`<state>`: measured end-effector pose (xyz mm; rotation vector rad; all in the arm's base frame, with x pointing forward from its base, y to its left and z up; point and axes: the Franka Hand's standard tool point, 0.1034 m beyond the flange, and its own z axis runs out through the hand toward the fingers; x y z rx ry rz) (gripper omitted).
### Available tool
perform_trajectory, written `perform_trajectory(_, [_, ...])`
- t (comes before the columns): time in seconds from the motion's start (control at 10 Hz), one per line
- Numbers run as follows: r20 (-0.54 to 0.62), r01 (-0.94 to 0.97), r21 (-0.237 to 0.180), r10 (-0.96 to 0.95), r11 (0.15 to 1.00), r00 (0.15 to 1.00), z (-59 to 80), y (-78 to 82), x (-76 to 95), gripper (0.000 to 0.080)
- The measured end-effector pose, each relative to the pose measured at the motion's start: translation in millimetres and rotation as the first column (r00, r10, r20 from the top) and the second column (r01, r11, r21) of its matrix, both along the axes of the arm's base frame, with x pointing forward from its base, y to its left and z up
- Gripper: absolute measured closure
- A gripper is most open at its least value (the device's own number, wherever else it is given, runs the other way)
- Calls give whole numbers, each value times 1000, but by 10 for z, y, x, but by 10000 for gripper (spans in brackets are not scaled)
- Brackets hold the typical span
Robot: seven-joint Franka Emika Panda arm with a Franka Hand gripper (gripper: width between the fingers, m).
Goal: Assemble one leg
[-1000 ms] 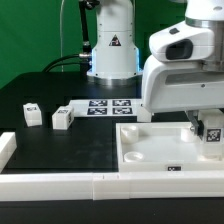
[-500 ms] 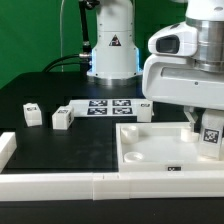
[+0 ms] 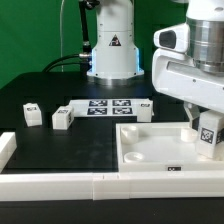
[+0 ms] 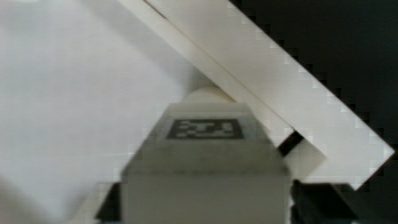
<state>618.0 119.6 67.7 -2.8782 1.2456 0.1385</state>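
My gripper [image 3: 207, 133] is shut on a white leg [image 3: 209, 130] with a black-and-white marker, held tilted over the right side of the large white tray-like panel [image 3: 150, 150]. In the wrist view the leg [image 4: 205, 150] fills the space between my dark fingers [image 4: 111, 200], its tip near the panel's raised rim [image 4: 267, 80]. Two more legs lie on the black table at the exterior view's left, one [image 3: 33, 114] far left and one [image 3: 63, 118] beside it.
The marker board [image 3: 108, 106] lies at the back centre, before the robot base [image 3: 112, 50]. A low white wall [image 3: 60, 183] runs along the table's front, with a short piece [image 3: 6, 148] at the left. A small white part [image 3: 143, 108] lies behind the panel.
My gripper and the held leg have turned in place. The other parts have not moved.
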Motion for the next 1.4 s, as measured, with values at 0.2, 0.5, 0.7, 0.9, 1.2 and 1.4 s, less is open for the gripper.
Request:
perform_trajectory(0.2, [17,-81,8,81,997,997,6,29,12,188])
perform_trajectory(0.5, [39,-469,25,468,883,883,6,48,9,152])
perform_trajectory(0.7, [54,-711,38,709,702,703,-14,49,-7,151])
perform_trajectory(0.9, [55,-870,49,868,491,493,-38,46,-45,151])
perform_trajectory(1.2, [79,-970,56,968,235,239,-20,-26,-39,151])
perform_trajectory(1.4, [84,-981,58,979,184,188,-33,-36,-43,236])
